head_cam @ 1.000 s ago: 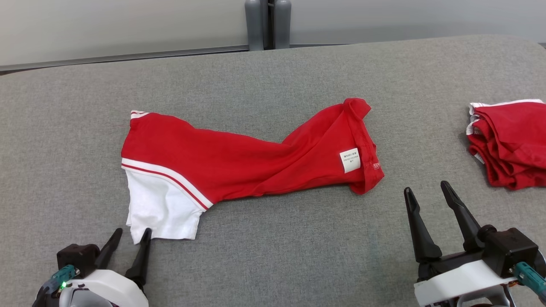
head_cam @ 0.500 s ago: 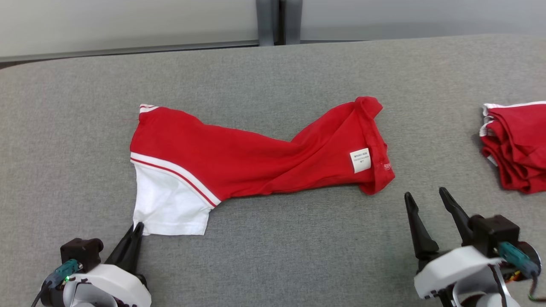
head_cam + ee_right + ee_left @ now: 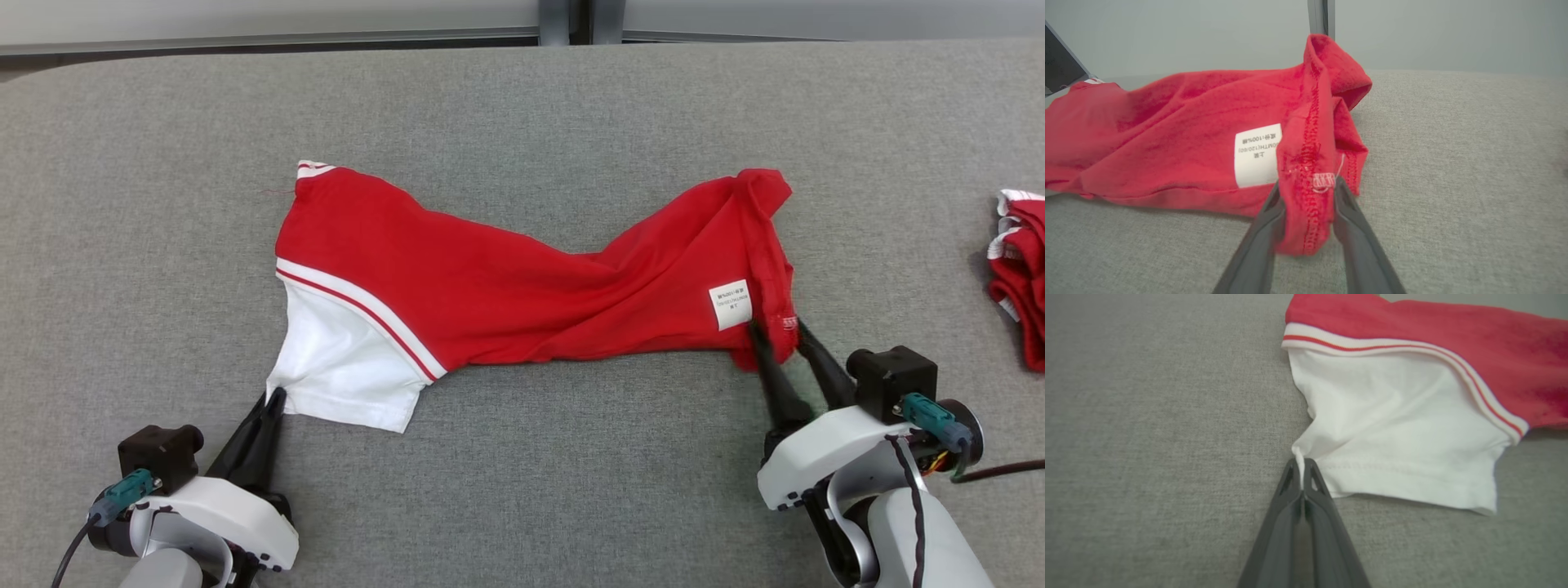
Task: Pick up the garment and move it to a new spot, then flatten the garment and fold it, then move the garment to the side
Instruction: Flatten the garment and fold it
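The garment is a red shirt with a white sleeve, lying twisted across the grey table. My left gripper is shut on the near corner of the white sleeve, pinching a small tuft of cloth at its tips. My right gripper stands open astride the red hem at the garment's right end, just right of the white label. In the right wrist view the bunched hem fills the gap between the two fingers.
A pile of other red and white garments lies at the table's right edge. Bare grey cloth surface stretches in front of the garment and behind it up to the far edge.
My left gripper shut on the white sleeve corner. My right gripper moved forward onto the red hem, its fingers drawing slightly closer. The head camera tilted, shifting the whole picture.
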You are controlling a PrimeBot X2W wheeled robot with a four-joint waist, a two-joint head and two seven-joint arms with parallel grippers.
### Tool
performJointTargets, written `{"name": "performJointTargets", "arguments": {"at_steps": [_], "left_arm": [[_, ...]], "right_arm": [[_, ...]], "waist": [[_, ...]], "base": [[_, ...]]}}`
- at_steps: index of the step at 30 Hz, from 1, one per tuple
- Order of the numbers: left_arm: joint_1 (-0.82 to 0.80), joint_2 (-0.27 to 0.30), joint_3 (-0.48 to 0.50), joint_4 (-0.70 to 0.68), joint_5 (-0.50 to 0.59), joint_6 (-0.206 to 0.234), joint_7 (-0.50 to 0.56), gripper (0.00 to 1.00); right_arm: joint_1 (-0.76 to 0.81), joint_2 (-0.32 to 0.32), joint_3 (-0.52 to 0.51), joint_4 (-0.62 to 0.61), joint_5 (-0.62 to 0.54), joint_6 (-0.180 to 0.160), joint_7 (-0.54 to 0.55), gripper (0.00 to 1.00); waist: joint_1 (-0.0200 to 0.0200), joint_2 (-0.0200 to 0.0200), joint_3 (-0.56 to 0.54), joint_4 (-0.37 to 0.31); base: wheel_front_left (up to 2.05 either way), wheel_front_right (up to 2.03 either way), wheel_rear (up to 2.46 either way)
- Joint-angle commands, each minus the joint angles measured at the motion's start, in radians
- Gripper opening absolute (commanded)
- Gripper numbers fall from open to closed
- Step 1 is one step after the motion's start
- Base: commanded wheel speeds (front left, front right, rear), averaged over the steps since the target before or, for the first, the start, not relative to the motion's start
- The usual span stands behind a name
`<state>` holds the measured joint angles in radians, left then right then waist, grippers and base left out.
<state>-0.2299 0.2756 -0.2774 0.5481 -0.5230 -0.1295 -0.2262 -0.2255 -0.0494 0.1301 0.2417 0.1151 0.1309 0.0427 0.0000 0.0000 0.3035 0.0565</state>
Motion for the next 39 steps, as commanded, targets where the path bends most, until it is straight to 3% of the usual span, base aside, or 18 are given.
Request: {"name": "performJointTargets", "arguments": {"at_steps": [1, 9, 19, 29, 35, 39], "left_arm": [[-0.005, 0.013, 0.002, 0.008, -0.008, 0.004, -0.002, 0.0], [-0.023, 0.032, 0.051, -0.085, 0.006, 0.015, -0.035, 0.0], [-0.035, 0.047, 0.167, -0.402, 0.035, 0.061, -0.039, 0.0], [-0.257, 0.045, 0.198, -0.648, 0.041, 0.099, -0.001, 0.0], [-0.46, 0.051, 0.156, -0.662, 0.057, 0.087, 0.07, 0.0], [-0.555, 0.036, 0.121, -0.599, 0.047, 0.078, 0.113, 0.0]], "right_arm": [[-0.015, -0.003, -0.011, 0.008, 0.006, 0.0, -0.016, 0.0], [-0.001, -0.003, -0.042, -0.035, 0.014, 0.0, -0.05, 0.0], [-0.022, -0.028, -0.054, -0.224, 0.075, -0.001, -0.021, 0.0], [-0.132, -0.105, -0.075, -0.402, 0.19, 0.0, 0.025, 0.0], [-0.219, -0.143, -0.093, -0.419, 0.237, 0.0, 0.034, 0.0], [-0.256, -0.168, -0.095, -0.391, 0.242, 0.0, 0.033, 0.0]], "waist": [[0.0, 0.0, 0.003, 0.004], [0.0, 0.0, -0.005, 0.002], [0.0, 0.0, -0.08, -0.021], [0.0, 0.0, -0.178, -0.043], [0.0, 0.0, -0.23, -0.057], [0.0, 0.0, -0.246, -0.065]], "base": [[0.0, 0.0, 0.0], [0.0, 0.0, 0.0], [0.0, 0.0, 0.0], [0.0, 0.0, 0.0], [0.0, 0.0, 0.0], [0.0, 0.0, 0.0]]}}
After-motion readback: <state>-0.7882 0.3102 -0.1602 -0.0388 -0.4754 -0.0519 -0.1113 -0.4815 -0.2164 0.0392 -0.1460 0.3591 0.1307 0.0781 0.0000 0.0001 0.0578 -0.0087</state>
